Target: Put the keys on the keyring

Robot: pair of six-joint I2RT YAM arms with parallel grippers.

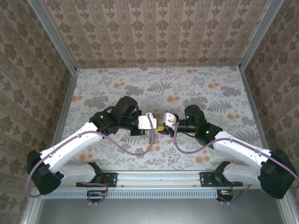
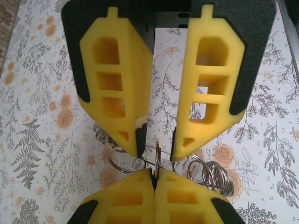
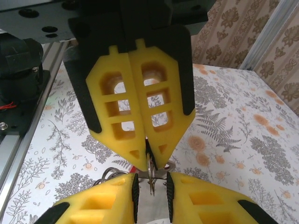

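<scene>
Flowery wallpaper [image 1: 154, 28] is covering the walls all round, and a table [image 1: 210, 93] with a leaf-and-flower cloth is filling the middle of the top view. Two white arms are reaching in from the bottom corners. The left arm [image 1: 79, 140] is coming from the lower left, the right arm [image 1: 233, 144] from the lower right, and they are meeting tip to tip near the centre of the frame.

In the left wrist view, the left gripper [image 2: 154, 176] is showing at the bottom edge. Its yellow fingers [image 2: 126, 198] are pressing tight together with no gap. They are pinching an upright loop [image 2: 158, 157] of thin metal that is standing on its edge just above them.

The right gripper [image 2: 157, 147] is pointing down from the top of that frame. Its jaws are standing a small way apart. A thin wire is running from one tip to the other, but they are not squeezing it yet. The upright loop is sitting in the gap between those tips.

The keyring [image 2: 208, 171], a bunch of shiny wire loops, is hanging in the air low in the frame, between both grippers.

In the right wrist view, the upright loop [image 3: 150, 175] is showing near the bottom centre, between the two pairs of fingers.
</scene>
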